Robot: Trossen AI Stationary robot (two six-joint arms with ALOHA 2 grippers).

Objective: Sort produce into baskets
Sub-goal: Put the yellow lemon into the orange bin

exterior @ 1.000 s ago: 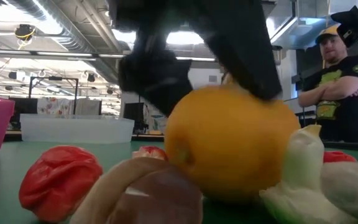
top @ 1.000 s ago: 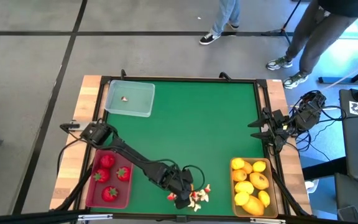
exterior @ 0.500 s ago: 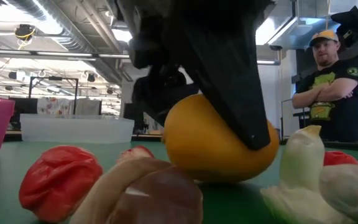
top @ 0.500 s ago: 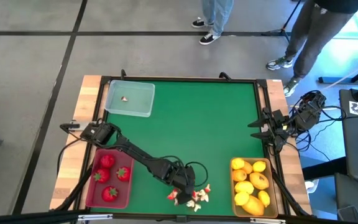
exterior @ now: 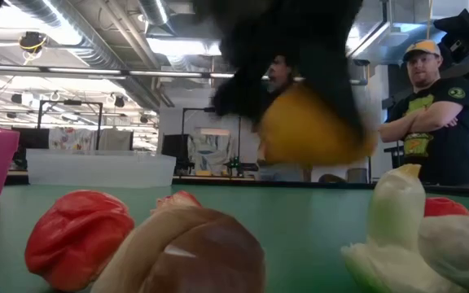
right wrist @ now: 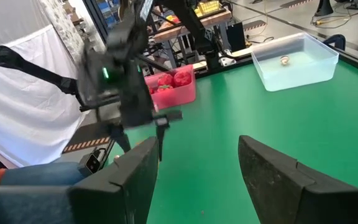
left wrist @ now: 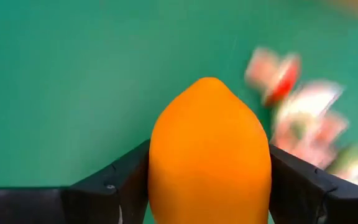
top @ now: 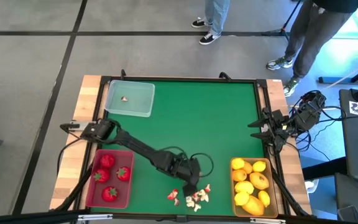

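Green tabletop [top: 185, 118] carries three baskets: pinkish-red basket [top: 91, 186] at the near left with tomatoes [top: 107, 161], tan-yellow basket [top: 234, 193] at the near right with lemons [top: 258, 180], clear basket [top: 129, 98] at the far left. Left gripper [left wrist: 209, 186] hangs above the near-centre tabletop — its fingers [left wrist: 114, 186] clamped on an orange lemon [left wrist: 209, 168] lifted clear of the surface, just beside the small white-and-red bits [top: 194, 196]. Right gripper [right wrist: 194, 168] waits at the right edge, fingers [right wrist: 272, 171] wide, holding nothing.
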